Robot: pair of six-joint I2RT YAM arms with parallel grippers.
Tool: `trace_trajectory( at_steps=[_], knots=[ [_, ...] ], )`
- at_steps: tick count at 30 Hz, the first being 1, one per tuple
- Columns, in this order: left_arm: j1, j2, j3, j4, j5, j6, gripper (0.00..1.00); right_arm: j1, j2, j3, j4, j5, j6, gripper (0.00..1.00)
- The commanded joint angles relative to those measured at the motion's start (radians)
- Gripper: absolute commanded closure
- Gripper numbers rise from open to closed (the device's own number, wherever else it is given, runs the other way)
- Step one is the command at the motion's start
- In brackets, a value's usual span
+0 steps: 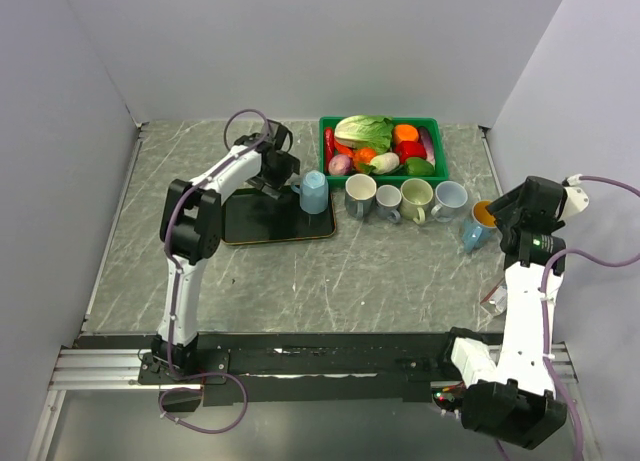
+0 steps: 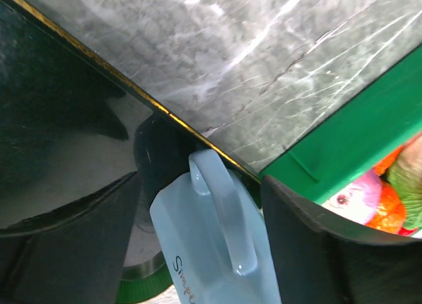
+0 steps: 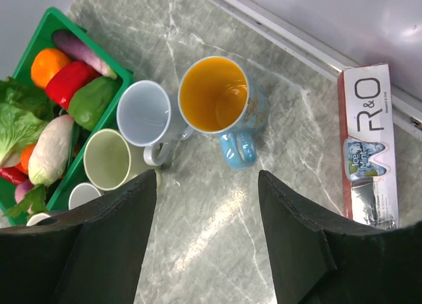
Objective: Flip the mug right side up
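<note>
A light blue mug (image 1: 314,192) stands mouth down on the right corner of a black tray (image 1: 255,226). My left gripper (image 1: 300,187) reaches in from the left at its side. In the left wrist view the mug (image 2: 211,251) fills the space between the jaws of this gripper (image 2: 201,185), its handle (image 2: 224,205) facing the camera. The jaws are open, with a thin gap on the left side and the right finger very close to the mug. My right gripper (image 1: 492,221) hangs open above the blue mug with the orange inside, holding nothing.
A green basket (image 1: 440,146) of vegetables sits behind the tray. A row of upright mugs runs to the right: white (image 1: 360,194), grey (image 1: 388,201), pale green (image 1: 416,199), pale blue (image 1: 450,197), and a blue one with an orange inside (image 3: 214,93). A carton (image 3: 369,146) lies at far right.
</note>
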Motion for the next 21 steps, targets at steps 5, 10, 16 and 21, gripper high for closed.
trace_trajectory(
  at_steps=[5, 10, 16, 21],
  knots=[
    [-0.034, 0.002, 0.043, 0.057, 0.02, -0.031, 0.35, 0.018, -0.029, -0.012, 0.013, 0.037, -0.023, 0.31],
    [-0.047, 0.039, 0.109, 0.042, 0.028, -0.009, 0.51, 0.03, -0.041, -0.031, 0.013, 0.06, -0.032, 0.31],
    [-0.051, 0.045, 0.106, 0.042, 0.029, 0.001, 0.62, 0.035, -0.049, -0.061, 0.022, 0.062, -0.032, 0.31],
    [-0.053, 0.042, 0.095, 0.054, 0.039, 0.024, 0.83, 0.035, -0.049, -0.065, 0.026, 0.062, -0.034, 0.31]
  ],
)
